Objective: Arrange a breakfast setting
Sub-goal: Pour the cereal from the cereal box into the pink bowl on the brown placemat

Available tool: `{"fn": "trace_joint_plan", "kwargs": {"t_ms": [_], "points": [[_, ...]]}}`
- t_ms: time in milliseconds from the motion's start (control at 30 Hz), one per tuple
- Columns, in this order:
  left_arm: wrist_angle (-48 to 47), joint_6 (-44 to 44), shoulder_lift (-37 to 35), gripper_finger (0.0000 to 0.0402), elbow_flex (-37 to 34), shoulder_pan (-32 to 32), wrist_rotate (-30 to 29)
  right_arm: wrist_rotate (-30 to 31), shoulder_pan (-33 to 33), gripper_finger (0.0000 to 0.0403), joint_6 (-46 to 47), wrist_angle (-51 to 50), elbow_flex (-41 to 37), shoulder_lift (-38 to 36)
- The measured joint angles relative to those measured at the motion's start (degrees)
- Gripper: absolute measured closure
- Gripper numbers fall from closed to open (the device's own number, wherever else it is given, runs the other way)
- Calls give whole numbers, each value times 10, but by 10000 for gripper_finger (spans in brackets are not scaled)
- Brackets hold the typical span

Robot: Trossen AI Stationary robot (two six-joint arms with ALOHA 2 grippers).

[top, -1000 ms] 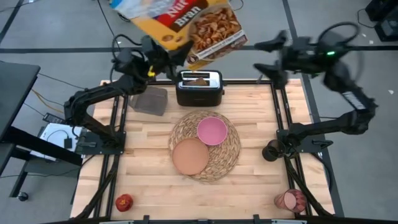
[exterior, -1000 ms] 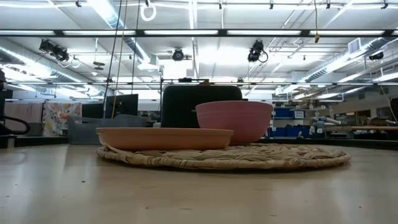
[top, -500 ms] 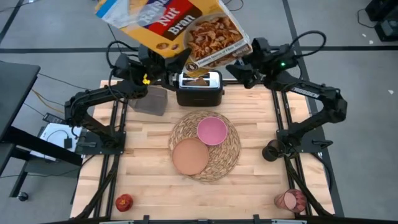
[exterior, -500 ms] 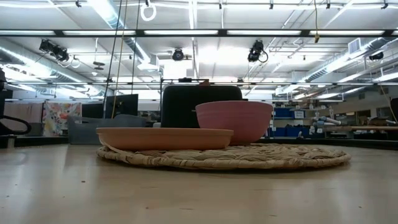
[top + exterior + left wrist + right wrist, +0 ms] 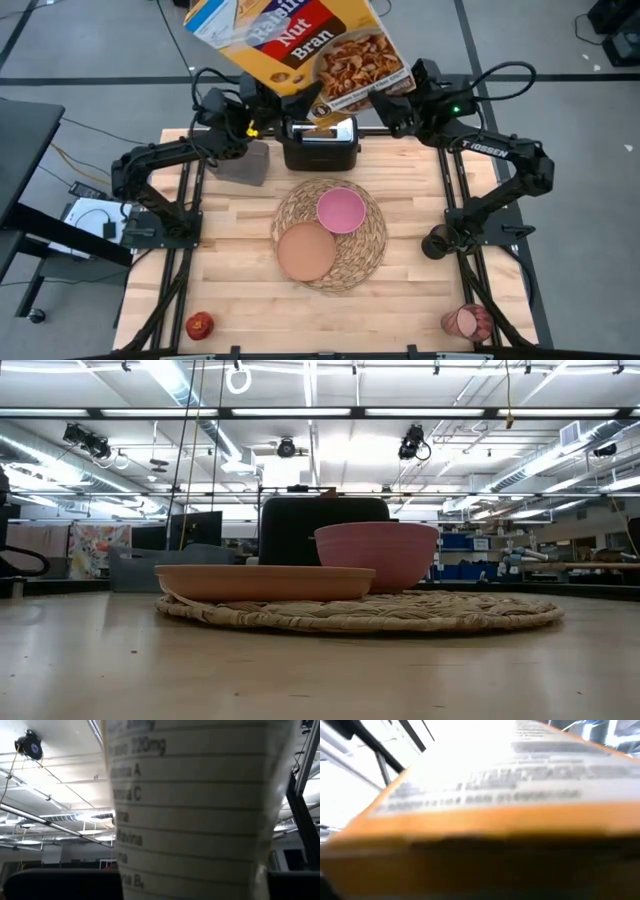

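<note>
Yellow cardboard cereal box (image 5: 298, 45) hung tilted above the black-and-silver toaster (image 5: 320, 142) at the table's (image 5: 230, 260) far edge. The left claw (image 5: 252, 112) was under the box's lower edge and seemed to hold it, though its fingers were hidden, so I could not tell their spread. The right claw (image 5: 395, 108) sat close beside the box's other corner, its fingers equally unreadable.

To do this step well, the right claw would likely need a firm hold on the box before the left let go, and the box should stay level over the toaster.

One round woven straw placemat (image 5: 331, 234) lay mid-table, carrying one pink bowl (image 5: 341, 209) and one salmon-tan plate (image 5: 306, 251). One small red apple (image 5: 200, 325) and one translucent pinkish-red cup (image 5: 467, 322) waited at the near corners.
</note>
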Motion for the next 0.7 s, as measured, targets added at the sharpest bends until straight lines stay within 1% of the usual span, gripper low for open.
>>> {"fn": "trace_joint_plan", "kwargs": {"t_ms": [133, 233, 333, 533, 700], "points": [[-3, -9, 0, 291, 0, -1, -4, 16, 1, 95, 10, -2, 0, -1], [-7, -19, 0, 269, 0, 0, -7, 20, -2, 136, 14, -2, 0, -1], [-13, -26, 0, 241, 0, 2, -5, 29, -2, 161, 8, -4, 0, -1], [-29, -28, -2, 184, -1, 2, -5, 25, -12, 173, 10, -2, 0, -2], [-58, -40, -24, 143, -4, 2, -2, -20, -45, 174, 25, 1, -8, -28]]}}
